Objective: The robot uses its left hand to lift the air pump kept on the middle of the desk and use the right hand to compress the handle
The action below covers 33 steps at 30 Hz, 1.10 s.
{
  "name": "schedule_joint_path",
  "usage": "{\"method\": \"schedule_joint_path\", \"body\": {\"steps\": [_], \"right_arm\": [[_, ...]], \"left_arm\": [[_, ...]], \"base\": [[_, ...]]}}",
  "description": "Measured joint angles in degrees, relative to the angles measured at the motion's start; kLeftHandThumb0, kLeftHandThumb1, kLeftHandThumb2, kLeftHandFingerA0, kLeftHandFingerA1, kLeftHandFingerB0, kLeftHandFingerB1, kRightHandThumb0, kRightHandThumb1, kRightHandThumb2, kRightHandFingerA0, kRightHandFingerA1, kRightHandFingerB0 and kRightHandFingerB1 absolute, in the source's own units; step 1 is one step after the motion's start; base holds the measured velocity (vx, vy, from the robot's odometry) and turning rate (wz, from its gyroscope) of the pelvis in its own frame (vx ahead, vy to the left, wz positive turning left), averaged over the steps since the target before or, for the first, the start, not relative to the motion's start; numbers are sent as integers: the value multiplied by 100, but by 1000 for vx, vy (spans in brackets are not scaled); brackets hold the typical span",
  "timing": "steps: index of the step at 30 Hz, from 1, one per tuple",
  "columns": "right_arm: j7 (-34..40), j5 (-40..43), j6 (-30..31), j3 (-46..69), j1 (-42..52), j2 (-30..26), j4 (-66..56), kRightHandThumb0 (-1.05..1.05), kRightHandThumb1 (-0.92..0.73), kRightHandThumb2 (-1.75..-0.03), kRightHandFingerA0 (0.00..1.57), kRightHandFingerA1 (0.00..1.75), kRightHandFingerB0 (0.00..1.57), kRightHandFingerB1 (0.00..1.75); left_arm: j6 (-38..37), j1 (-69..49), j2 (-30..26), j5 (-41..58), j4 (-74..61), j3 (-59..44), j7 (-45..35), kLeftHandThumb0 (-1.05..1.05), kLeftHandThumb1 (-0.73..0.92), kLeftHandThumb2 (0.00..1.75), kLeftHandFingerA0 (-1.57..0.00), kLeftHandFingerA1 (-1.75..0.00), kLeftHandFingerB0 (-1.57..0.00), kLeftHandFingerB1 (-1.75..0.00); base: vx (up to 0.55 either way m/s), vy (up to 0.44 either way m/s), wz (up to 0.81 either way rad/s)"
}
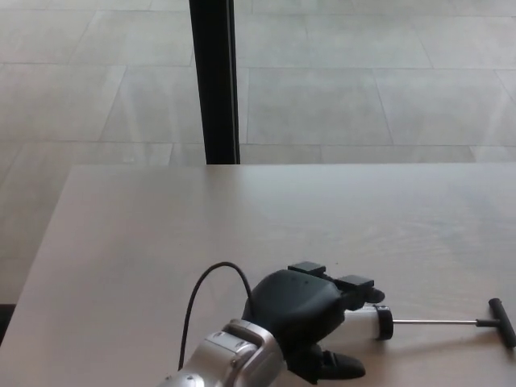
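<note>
Left hand [302,318] lies over the white barrel of the air pump [367,321] near the desk's [161,234] front edge, fingers [359,286] apart. The rod and black T-handle [501,321] extend toward the right edge. 1 dark post [214,81] stands beyond the far edge.

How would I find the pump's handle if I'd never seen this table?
Look at the pale wooden desk and go to its near right corner. A thin metal rod runs right from the pump under the left hand. At its end sits the handle, a small black T-shaped bar, alone there.
</note>
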<state>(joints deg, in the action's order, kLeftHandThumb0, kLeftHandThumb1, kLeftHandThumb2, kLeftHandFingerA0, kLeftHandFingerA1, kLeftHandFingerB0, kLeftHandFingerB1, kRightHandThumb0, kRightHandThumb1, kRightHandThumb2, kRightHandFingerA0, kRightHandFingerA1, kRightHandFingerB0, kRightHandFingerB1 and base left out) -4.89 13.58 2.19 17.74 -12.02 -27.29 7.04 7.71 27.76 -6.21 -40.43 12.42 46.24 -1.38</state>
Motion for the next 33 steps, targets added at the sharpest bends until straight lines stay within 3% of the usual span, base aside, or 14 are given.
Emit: {"method": "schedule_joint_path", "body": {"steps": [4,5,6,7,8,12,13,14,26,27,28,29,31,33], "right_arm": [[0,-4,22,-7,-29,8,40,-58,-66,-106,31,61,36,54],[0,-3,25,-7,-32,10,45,-62,-83,-65,36,56,45,38],[0,-3,29,-7,-35,11,53,-62,-83,-65,35,56,46,39],[0,-2,31,-7,-36,14,57,-62,-68,-106,32,61,36,54],[0,-2,32,-7,-38,16,61,-62,-83,-65,36,53,46,39],[0,-3,33,-7,-39,19,85,-62,-83,-65,37,55,46,39],[0,-4,33,-7,-39,22,92,-65,-68,-107,33,61,41,55],[0,-4,32,-7,-39,24,99,-62,-81,-64,38,56,48,39],[4,-14,32,-6,-39,123,135,-63,-75,-63,41,54,54,42],[6,-18,32,-6,-39,140,136,-63,-76,-63,41,52,53,42],[9,-24,32,-6,-39,163,137,-63,-76,-63,41,52,53,42],[12,-27,32,-6,-39,180,136,-63,-76,-63,40,52,53,42],[21,-46,32,-3,-40,223,141,-64,-76,-63,39,52,53,42],[38,-78,32,8,-40,234,149,-63,-77,-63,40,52,54,41]], "left_arm": [[370,-2,167,-208,252,125,-74,-75,72,61,-15,-53,-23,-44],[431,-3,182,-240,294,152,-89,-77,74,62,-12,-53,-22,-43],[511,-2,199,-300,344,189,-106,-77,75,62,-9,-52,-21,-42],[563,1,214,-346,366,214,-113,-40,44,104,-4,-55,-1,-49],[639,6,243,-409,397,257,-122,-40,42,102,-6,-56,-1,-48],[904,7,350,-660,523,380,-126,-40,42,102,-6,-57,0,-49],[946,6,374,-699,544,396,-123,-39,41,101,-6,-57,-1,-49],[1009,6,406,-768,573,410,-112,-75,53,90,-3,-52,-17,-50],[1343,-241,856,-1115,916,168,440,-54,56,85,-14,-60,-29,-56],[1360,-258,873,-1134,928,157,472,-45,66,59,-30,-116,-42,-59],[1375,-280,897,-1154,943,137,518,-45,66,59,-30,-116,-42,-59],[1393,-285,919,-1173,954,111,554,-24,69,61,-61,-135,-43,-68],[1443,-361,970,-1204,999,-94,683,-22,74,65,-71,-149,-46,-68],[1511,-424,987,-1233,1055,-322,835,-14,76,69,-83,-159,-41,-55]], "base": [[0,0,0],[0,0,0],[0,0,0],[0,0,0],[0,0,0],[0,0,0],[0,0,0],[0,0,0],[0,0,0],[0,0,0],[0,0,0],[0,0,0],[0,0,0],[0,0,0]]}}
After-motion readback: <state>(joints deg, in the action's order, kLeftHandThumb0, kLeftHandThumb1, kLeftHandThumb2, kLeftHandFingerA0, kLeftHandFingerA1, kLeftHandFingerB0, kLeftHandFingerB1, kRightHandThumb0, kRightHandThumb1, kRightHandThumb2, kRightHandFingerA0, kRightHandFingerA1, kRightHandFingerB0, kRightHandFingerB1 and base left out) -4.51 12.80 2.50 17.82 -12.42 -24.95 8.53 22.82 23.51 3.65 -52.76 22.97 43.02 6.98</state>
